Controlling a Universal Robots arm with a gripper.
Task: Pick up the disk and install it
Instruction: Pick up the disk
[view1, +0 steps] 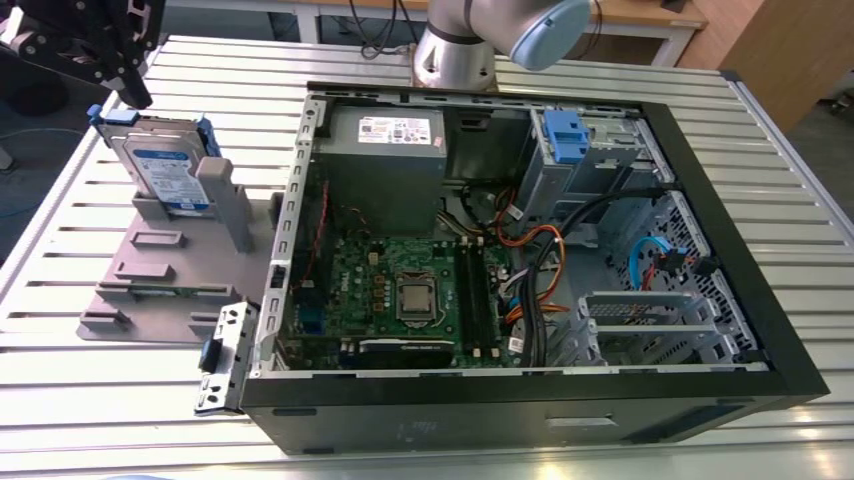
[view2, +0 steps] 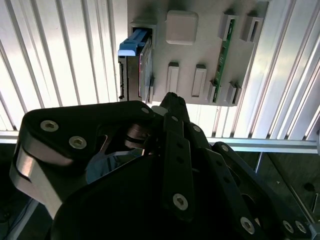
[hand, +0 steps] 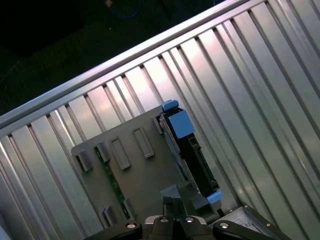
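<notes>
Got the gripper (view1: 134, 97) hovering over the disk (view1: 163, 172), jaws clenched on nothing. Sitting upright in grey holder (view1: 147, 300) on tabletop (view1: 134, 400), beside open PC case (view1: 747, 300).

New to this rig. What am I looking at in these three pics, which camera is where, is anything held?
One robot arm with a black gripper. The exterior view comes from a camera off the arm; both wrist views ride on the arm and look down past the gripper. On the metal table sit an open computer case and, at the exterior view's left, a grey holder plate. The disk, in its blue bracket, stands upright in that holder. The gripper hangs above it, apart; the disk is not in its grip.
</notes>
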